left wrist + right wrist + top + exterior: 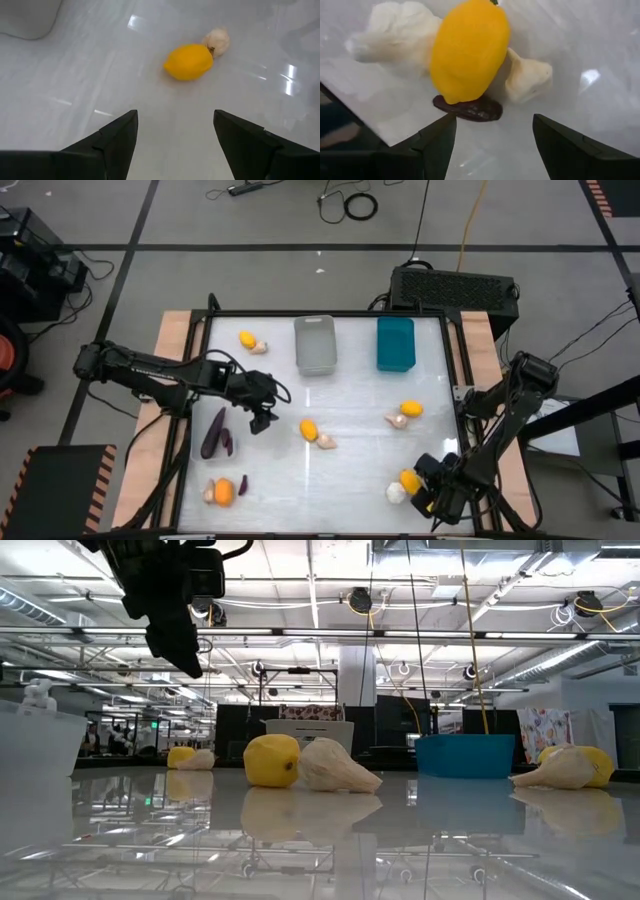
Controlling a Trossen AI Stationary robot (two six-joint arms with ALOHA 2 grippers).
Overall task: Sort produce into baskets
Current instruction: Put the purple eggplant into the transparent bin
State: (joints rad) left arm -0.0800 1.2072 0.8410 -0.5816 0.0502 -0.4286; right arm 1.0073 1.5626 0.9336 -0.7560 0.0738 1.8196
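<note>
My right gripper stands open near the table's front right, pointing down just short of a yellow fruit. That fruit lies against a white garlic bulb, a second bulb and a small dark purple piece. My left gripper hangs open above the table left of centre, with another yellow fruit and garlic bulb ahead of it. The grey basket and the teal basket stand at the far edge. Three eggplants lie at the left.
More produce lies loose: a yellow fruit and garlic at the far left, a pair at the right, and an orange fruit with garlic and a small eggplant at the near left. A pale see-through bin shows at the low view's left. A black vented box stands beyond the table.
</note>
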